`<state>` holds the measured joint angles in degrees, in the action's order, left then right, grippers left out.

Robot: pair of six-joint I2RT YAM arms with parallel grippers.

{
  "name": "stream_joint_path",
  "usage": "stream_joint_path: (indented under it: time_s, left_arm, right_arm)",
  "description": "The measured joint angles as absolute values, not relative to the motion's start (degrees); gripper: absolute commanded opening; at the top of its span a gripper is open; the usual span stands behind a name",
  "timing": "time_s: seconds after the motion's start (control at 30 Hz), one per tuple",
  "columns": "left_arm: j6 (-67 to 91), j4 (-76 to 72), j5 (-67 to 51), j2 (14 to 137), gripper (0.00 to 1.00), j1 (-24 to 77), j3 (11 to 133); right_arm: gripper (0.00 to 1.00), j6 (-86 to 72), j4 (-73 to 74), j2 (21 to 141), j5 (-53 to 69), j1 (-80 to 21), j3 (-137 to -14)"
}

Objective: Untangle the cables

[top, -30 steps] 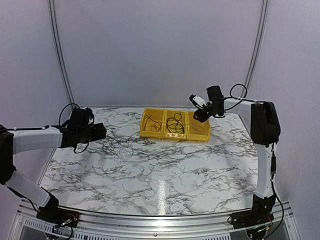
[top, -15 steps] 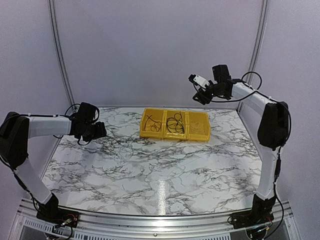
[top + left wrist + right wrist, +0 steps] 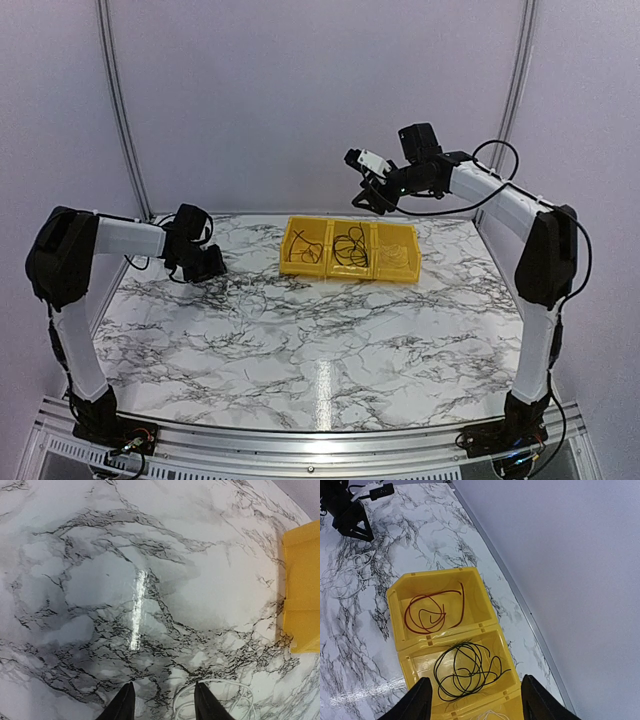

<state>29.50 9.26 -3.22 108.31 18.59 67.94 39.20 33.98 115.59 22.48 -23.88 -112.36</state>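
The left claw (image 3: pixel 208 264) hangs low over the marble worktop (image 3: pixel 320 350) at the left of the overhead view, a little way short of the yellow tray (image 3: pixel 348 272). In its own camera the two dark fingers (image 3: pixel 122 706) stand moderately apart at the bottom edge with part of a white cable showing between them. This loose white cable (image 3: pixel 227 695) lies on the stone just beside the right-hand finger, and I cannot tell whether it touches.

The right claw (image 3: pixel 378 200) is raised well above the tray, toward the upper right of the overhead view. Its fingers (image 3: pixel 415 700) are spread wide and empty.

Looking down from there, the tray has three compartments in a row:
- The black cable (image 3: pixel 465 672) lies in the middle one as a loose, looping bundle.
- The compartment above it in that picture holds a red cable (image 3: pixel 426 612), coiled loosely.
- A pale cable (image 3: pixel 485 714) just shows in the third compartment at the bottom edge, mostly cut off.

From overhead the black cable (image 3: pixel 350 247) sits in the centre compartment, clear of both claws.
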Motion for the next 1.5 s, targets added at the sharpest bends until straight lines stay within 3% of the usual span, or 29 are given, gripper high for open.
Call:
stream_joint_path:
  time_s: [0.27, 0.47, 0.73, 1.1, 1.5]
  left_arm:
    - [20.03, 9.58, -7.22, 113.71, 0.45, 18.59, 70.72]
    - [15.11, 9.32, -8.75, 117.3, 0.35, 18.59, 74.96]
    - [11.66, 9.28, -8.32, 117.62, 0.4, 18.59, 75.55]
    - [3.7, 8.84, -12.51, 106.63, 0.46, 18.26, 65.56]
    - [2.17, 8.4, -17.54, 113.82, 0.35, 18.37, 70.91]
  right_arm:
    - [0.61, 39.33, 34.44, 115.59, 22.98, -24.67, -112.36]
    - [0.61, 39.62, 34.44, 115.59, 22.46, -25.1, -112.29]
    - [0.61, 40.18, 34.44, 115.59, 21.71, -26.81, -112.29]
    - [0.6, 40.58, 34.41, 116.11, 21.52, -31.42, -112.31]
    - [0.6, 40.56, 34.41, 118.41, 21.32, -33.36, -112.38]
